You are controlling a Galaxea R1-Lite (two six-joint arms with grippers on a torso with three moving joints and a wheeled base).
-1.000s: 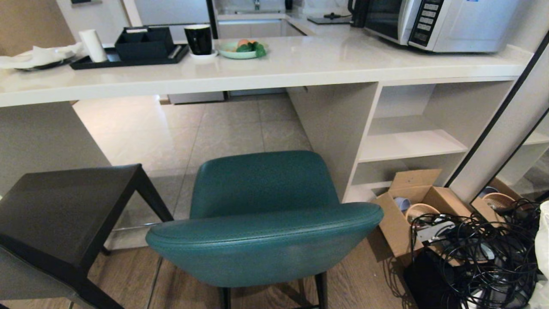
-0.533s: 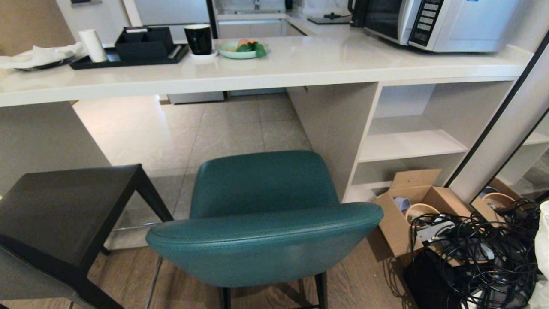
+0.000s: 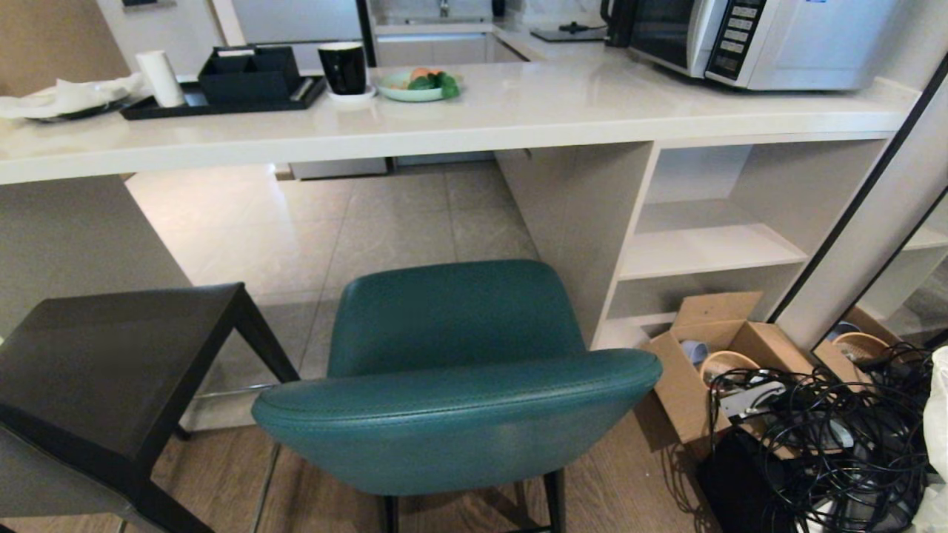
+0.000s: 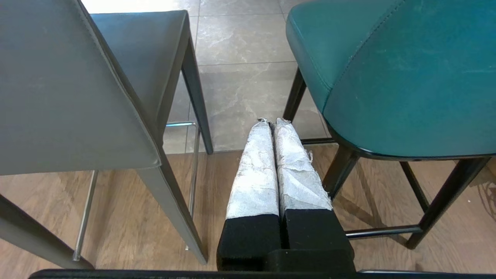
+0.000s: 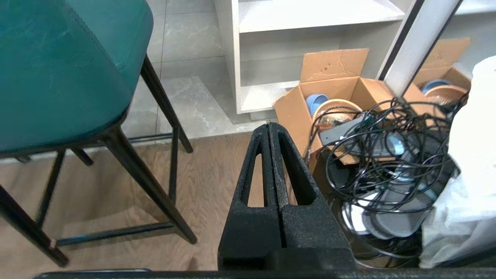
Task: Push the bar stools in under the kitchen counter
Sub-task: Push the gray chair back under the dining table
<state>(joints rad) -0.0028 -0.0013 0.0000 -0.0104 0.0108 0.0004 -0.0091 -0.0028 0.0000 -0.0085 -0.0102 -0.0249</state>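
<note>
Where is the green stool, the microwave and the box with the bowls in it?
green stool (image 3: 455, 426): head view, on the curved backrest.
microwave (image 3: 748, 37): head view, on its button panel.
cardboard box (image 3: 685, 389): head view, on its front side wall, on the floor by the shelves.

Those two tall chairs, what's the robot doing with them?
Nothing yet. The teal stool and the dark-grey stool both stand out from the kitchen counter, not pushed under it. The left gripper hangs shut in the gap between the two stools, touching neither. The right gripper hangs shut beside the teal stool, near a cardboard box and a tangle of cables.
</note>
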